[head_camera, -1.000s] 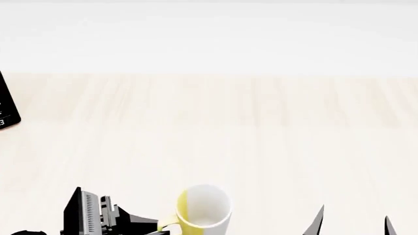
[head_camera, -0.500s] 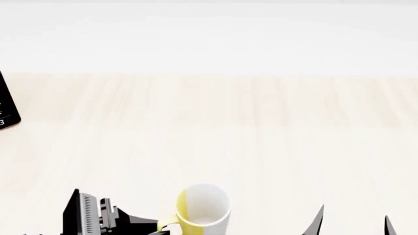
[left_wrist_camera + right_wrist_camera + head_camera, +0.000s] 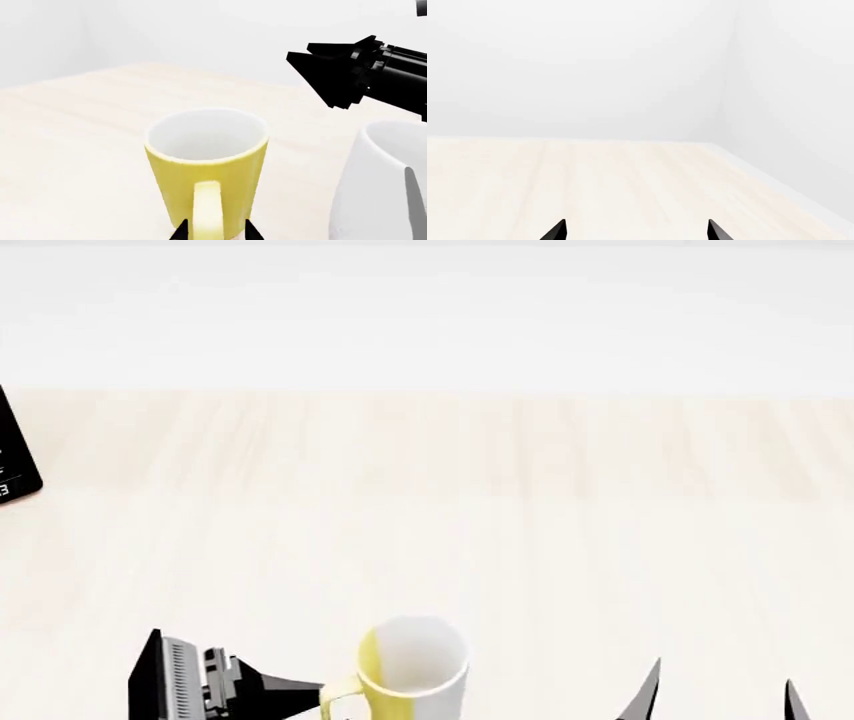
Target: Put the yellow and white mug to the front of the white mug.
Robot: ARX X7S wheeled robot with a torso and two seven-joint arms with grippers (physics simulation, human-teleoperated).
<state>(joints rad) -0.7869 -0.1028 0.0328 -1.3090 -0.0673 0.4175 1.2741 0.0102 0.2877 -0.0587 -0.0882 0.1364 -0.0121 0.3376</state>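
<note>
The yellow and white mug [image 3: 411, 665] stands upright at the bottom middle of the head view, its handle pointing left toward my left gripper [image 3: 310, 700]. In the left wrist view the mug [image 3: 207, 160] shows its yellow side. My left gripper [image 3: 217, 232] has its two fingertips close on either side of the yellow handle [image 3: 208, 210], narrowed onto it. The white mug [image 3: 380, 185] stands close beside the yellow one in that view and is out of the head view. My right gripper [image 3: 636, 232] is open and empty over bare table, and its tips show in the head view [image 3: 725, 695].
A black object [image 3: 16, 455] sits at the table's left edge. The light wooden table [image 3: 441, 510] runs back to a white wall. My right arm [image 3: 373, 62] hangs above and behind the white mug in the left wrist view.
My left gripper and the yellow and white mug have stayed in about the same place in the head view. The right gripper has not moved.
</note>
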